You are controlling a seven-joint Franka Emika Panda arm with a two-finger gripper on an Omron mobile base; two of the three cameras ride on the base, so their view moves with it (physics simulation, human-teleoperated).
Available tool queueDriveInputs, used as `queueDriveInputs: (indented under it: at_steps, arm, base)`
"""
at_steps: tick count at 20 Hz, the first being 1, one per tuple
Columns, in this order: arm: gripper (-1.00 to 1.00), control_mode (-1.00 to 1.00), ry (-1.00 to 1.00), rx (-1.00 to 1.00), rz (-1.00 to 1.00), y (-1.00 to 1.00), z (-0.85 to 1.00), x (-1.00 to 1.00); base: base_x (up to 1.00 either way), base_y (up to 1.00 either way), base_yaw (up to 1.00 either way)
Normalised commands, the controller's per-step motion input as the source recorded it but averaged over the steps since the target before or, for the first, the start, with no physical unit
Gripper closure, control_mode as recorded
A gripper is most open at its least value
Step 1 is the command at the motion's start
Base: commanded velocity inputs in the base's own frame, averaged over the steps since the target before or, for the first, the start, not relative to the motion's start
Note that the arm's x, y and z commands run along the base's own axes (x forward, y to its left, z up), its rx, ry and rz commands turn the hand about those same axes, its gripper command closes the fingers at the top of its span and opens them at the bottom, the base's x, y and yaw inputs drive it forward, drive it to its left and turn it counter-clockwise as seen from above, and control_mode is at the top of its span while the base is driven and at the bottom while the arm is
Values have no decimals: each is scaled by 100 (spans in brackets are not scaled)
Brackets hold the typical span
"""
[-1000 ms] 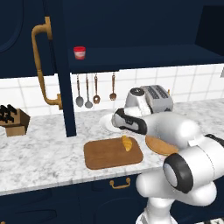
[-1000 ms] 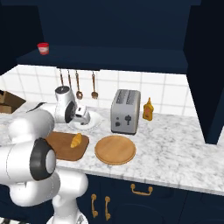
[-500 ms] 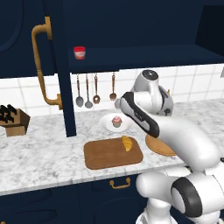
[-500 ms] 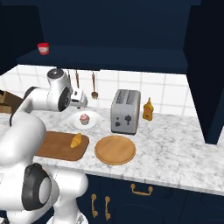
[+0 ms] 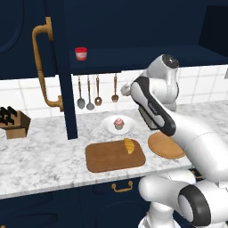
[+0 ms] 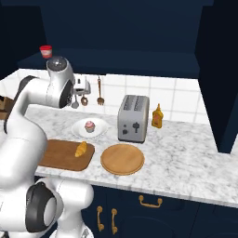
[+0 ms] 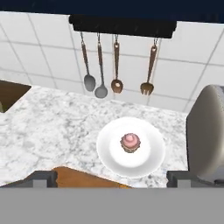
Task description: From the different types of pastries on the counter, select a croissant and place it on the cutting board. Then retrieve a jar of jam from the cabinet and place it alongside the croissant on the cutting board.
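On the white-grey marbled table, nearest the base, the small golden-brown croissant lies on the flat brown wooden cutting board, near its right end. Behind it the pink-frosted cupcake sits on a round white plate. The two-finger gripper hangs above, jaws released and holding nothing. Farthest and highest, the small red-lidded jam jar stands on the open dark navy cabinet's shelf. Reaching up, the elbow could knock the cabinet door; a jar gripped off-centre might slip.
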Motion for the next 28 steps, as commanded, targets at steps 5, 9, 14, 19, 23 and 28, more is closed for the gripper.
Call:
queueDriveInputs:
  at_steps: [5, 9, 14, 19, 23, 28]
  arm:
    - [-100, -100, -7, 0, 17, 0, 100, -19]
    - [-100, -100, -7, -1, 14, 5, 89, -19]
    - [-100, -100, -1, -5, 12, 5, 16, 4]
    - [-100, -100, 0, 0, 25, 16, 49, 3]
    - [-100, -100, 2, -8, 9, 42, 3, 34]
    - [-100, -100, -16, 0, 10, 12, 0, 48]
  base:
    - [0, 0, 0]
    - [0, 0, 0]
    - [0, 0, 0]
    - [0, 0, 0]
    - [0, 0, 0]
    - [0, 0, 0]
